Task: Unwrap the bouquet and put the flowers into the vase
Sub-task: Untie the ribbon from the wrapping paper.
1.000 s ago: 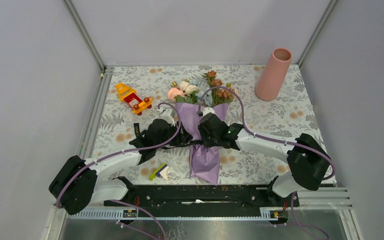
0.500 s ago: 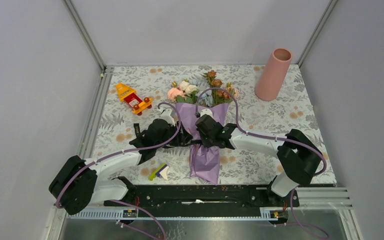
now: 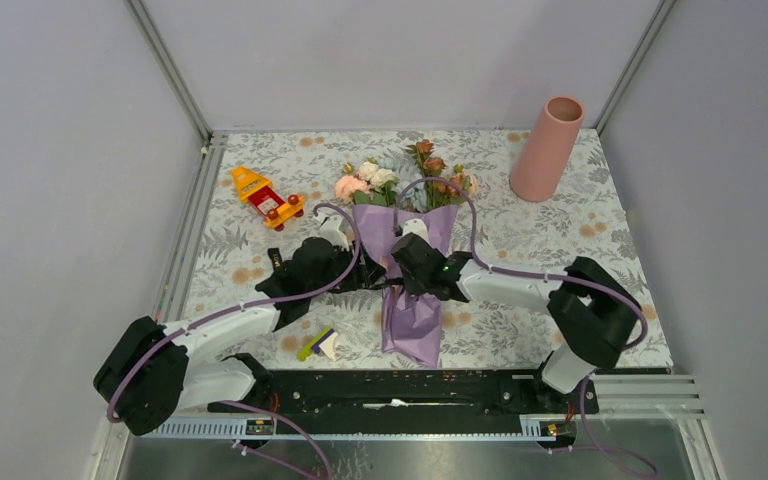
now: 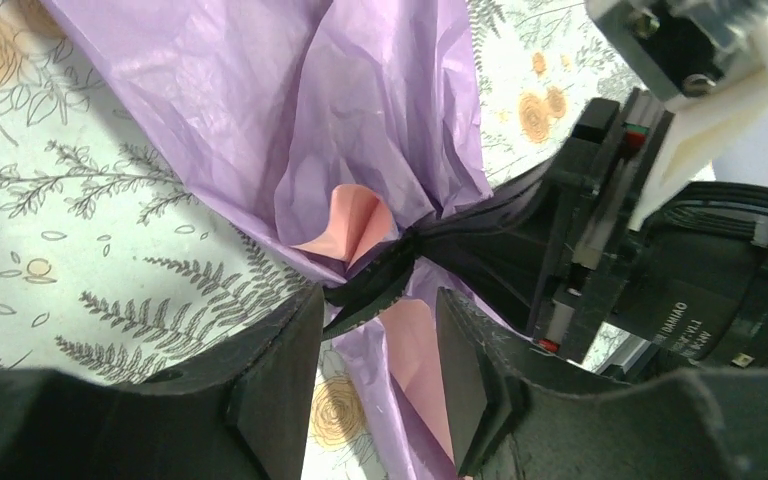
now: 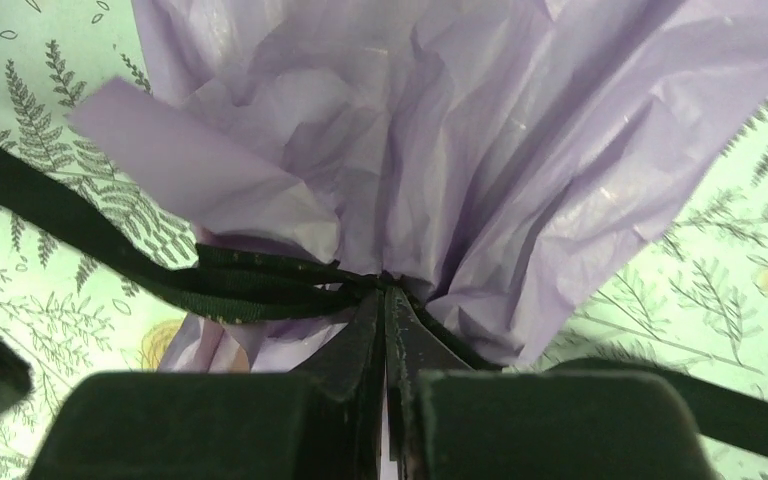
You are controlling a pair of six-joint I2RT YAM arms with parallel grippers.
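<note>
Paper of bouquet looks soft, tearable; grip the ribbon. Fingers: right gripper together at knot; left gripper apart, astride ribbon.

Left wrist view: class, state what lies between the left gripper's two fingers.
The bouquet's black ribbon reaches into the gap between the open fingers, over its pink-and-purple paper; the left wrist view shows it.

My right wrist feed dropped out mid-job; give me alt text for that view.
The right gripper is shut at the knot of the black ribbon tying the purple paper, which fans out above it over the floral tablecloth.
</note>
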